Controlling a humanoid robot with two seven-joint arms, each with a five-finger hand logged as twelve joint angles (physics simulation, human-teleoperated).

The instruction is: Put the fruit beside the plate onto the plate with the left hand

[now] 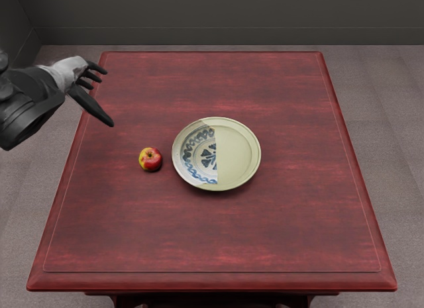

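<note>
Red-brown wooden table (278, 89) on grey floor (397, 89). Pale green plate (246, 149), blue pattern on its left half, sits well to the lower right of the left hand (81, 79). Left hand hovers at the table's far-left edge, arm entering from left, fingers spread wide, holding nothing. Red-yellow apple (150, 159) on table, below-right of hand and apart from it, just beside plate's left rim, not on plate.

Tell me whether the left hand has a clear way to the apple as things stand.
Probably yes. The left hand hovers open by the table's far-left edge; nothing stands between it and the apple, which sits just left of the plate, not touching it.
</note>
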